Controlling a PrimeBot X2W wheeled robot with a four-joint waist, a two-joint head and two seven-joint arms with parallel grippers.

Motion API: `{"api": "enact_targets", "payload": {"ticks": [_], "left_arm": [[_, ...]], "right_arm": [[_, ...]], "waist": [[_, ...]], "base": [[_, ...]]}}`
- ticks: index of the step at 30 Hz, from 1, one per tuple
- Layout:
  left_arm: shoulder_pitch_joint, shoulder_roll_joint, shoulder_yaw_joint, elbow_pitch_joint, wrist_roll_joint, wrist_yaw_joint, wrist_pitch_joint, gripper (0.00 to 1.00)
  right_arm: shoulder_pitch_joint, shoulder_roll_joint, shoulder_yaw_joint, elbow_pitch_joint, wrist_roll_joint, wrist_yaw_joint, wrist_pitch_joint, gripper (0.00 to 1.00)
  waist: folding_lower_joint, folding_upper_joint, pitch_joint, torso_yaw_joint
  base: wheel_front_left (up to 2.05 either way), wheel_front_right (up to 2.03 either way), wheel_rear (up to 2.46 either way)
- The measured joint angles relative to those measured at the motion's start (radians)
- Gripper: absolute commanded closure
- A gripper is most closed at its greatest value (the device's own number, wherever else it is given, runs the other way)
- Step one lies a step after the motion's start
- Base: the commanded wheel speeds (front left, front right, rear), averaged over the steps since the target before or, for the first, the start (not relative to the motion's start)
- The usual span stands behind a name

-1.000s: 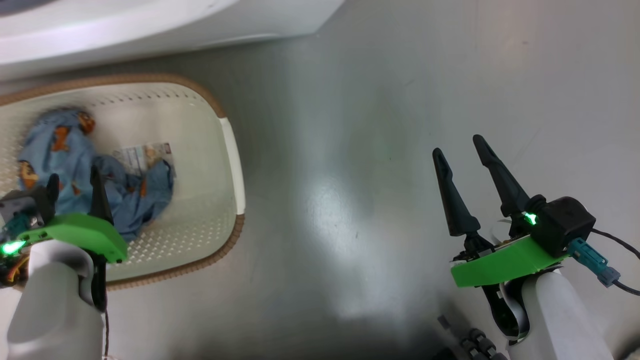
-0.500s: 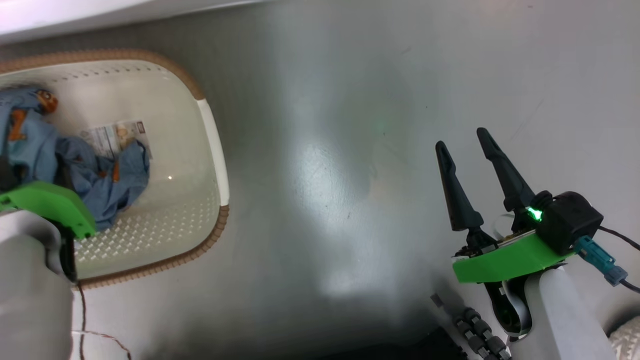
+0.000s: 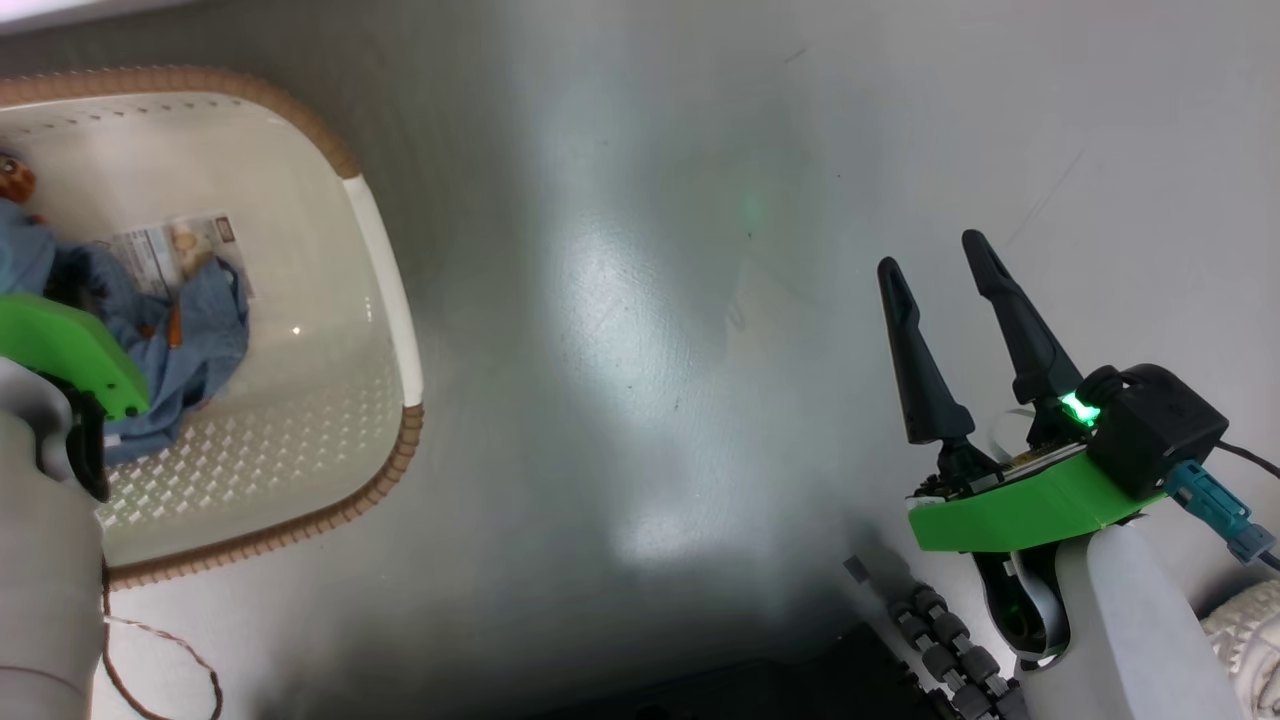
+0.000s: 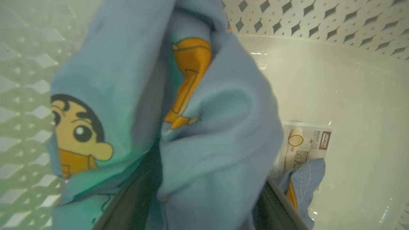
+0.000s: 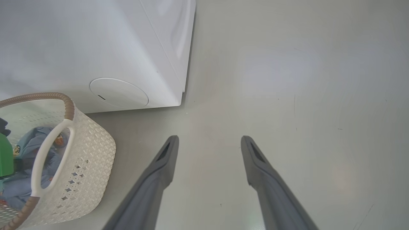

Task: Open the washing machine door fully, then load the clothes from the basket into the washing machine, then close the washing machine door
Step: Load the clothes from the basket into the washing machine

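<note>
smooth white washing machine far left; perforated cream basket with brown woven rim just near it. soft blue cartoon-print clothes lie inside, bunched between the wide-spread jaws of the left gripper. right gripper gapes wide, empty, right.

Label sticker on basket floor: small print, nothing legible.

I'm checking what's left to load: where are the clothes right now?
The clothes lie inside the basket at the head view's left edge, partly covering the label sticker on its bottom.
</note>
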Motion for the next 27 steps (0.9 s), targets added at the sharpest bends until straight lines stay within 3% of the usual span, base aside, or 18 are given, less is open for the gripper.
{"api": "enact_targets", "payload": {"ticks": [1,2,3,4,11,27], "left_arm": [[-0.003,0.0,0.0,0.004,0.0,0.0,0.0,0.06],[-0.008,0.0,-0.003,0.011,0.0,0.0,0.005,0.55],[-0.011,0.0,-0.004,0.015,0.0,0.0,0.007,0.88],[-0.013,0.0,-0.004,0.017,0.0,0.0,0.007,1.0],[-0.013,-0.001,-0.005,0.034,-0.01,-0.001,0.0,1.0],[0.111,-0.033,-0.03,0.013,-0.035,-0.038,-0.197,1.0]], "right_arm": [[0.0,0.0,0.0,-0.001,0.0,0.0,0.0,0.0],[0.0,0.0,0.0,-0.001,0.0,0.0,0.0,0.0],[0.0,0.0,0.0,-0.001,0.0,0.0,0.0,0.0],[0.0,0.0,0.0,-0.001,0.0,0.0,0.0,0.0],[0.0,0.001,-0.003,0.0,0.008,0.0,0.0,0.0],[-0.013,0.001,-0.008,0.025,0.025,0.0,0.0,0.0]], "waist": [[0.0,0.0,0.003,-0.002],[0.0,0.0,0.004,-0.004],[0.0,0.0,0.005,-0.005],[0.0,0.0,0.005,-0.007],[0.0,0.0,-0.007,-0.012],[0.0,0.0,-0.162,-0.013]], "base": [[0.0,0.0,0.0],[0.0,0.0,0.0],[0.0,0.0,0.0],[0.0,0.0,0.0],[0.0,0.0,0.0],[0.0,0.0,0.0]]}}
